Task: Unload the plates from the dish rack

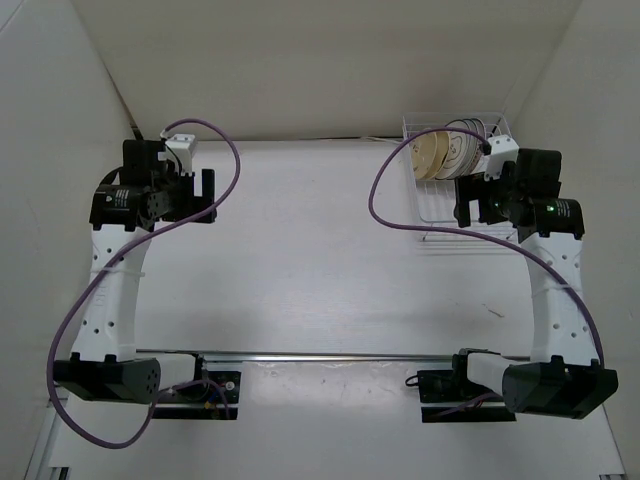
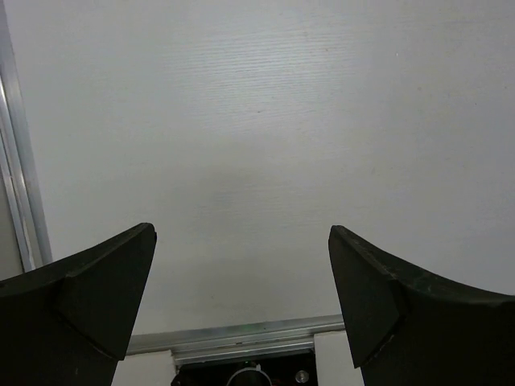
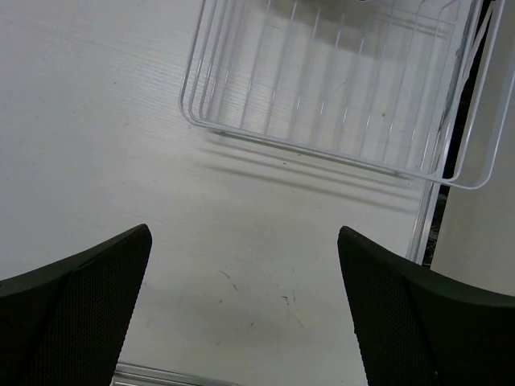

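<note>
- The plates [image 1: 447, 150] are standing on edge at the far end of the dish rack [image 3: 322, 80], on the right of the tabletop [image 1: 300, 260]
- The right tool [image 3: 244, 235], spread and empty, is hovering nearest, with the plates lying beyond it along the rack's length
- The left tool [image 2: 241, 232] is hanging released, well apart
</note>
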You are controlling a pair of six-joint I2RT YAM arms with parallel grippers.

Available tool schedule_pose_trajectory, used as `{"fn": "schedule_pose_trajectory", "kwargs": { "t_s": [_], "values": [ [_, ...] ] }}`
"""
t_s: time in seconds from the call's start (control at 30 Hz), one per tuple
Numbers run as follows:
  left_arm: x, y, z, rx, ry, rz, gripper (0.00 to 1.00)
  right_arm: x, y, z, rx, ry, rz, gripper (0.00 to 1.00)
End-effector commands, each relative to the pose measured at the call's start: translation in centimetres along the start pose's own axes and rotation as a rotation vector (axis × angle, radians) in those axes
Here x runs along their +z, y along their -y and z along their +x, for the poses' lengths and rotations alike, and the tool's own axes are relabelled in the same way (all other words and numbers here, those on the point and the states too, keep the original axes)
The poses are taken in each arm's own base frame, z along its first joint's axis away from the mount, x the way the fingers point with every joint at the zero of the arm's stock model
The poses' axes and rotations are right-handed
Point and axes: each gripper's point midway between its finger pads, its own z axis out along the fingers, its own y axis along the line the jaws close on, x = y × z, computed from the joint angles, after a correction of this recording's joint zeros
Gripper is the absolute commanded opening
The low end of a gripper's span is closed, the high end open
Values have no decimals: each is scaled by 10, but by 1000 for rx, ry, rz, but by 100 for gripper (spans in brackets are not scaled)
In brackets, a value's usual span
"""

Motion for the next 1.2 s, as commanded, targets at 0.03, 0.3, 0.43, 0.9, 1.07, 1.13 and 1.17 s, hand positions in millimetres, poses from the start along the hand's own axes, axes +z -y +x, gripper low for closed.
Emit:
{"fn": "schedule_pose_trajectory", "kwargs": {
  "t_s": [0.03, 0.3, 0.43, 0.9, 1.07, 1.13, 1.17],
  "values": [
    [-20, -6, -37, 25, 126, -38, 99, -8, 12, -23, 19, 71, 72, 100],
    [-34, -10, -81, 158, 212, -42, 99, -19, 35, -22, 41, 121, 229, 100],
    [-9, -6, -67, 81, 134, -30, 99, -17, 53, -34, 11, 112, 302, 100],
    [36, 7, -52, 68, 31, 53, 99, 12, 79, -171, 117, 338, 266, 99],
    [39, 5, -40, 105, -20, 51, 99, 72, 95, -198, 99, 314, 255, 72],
    [36, 16, -33, 121, -47, 120, 99, 86, 95, -204, 96, 311, 235, 57],
    [36, 19, -33, 121, -46, 137, 99, 97, 96, -208, 94, 312, 221, 48]
  ]
}}
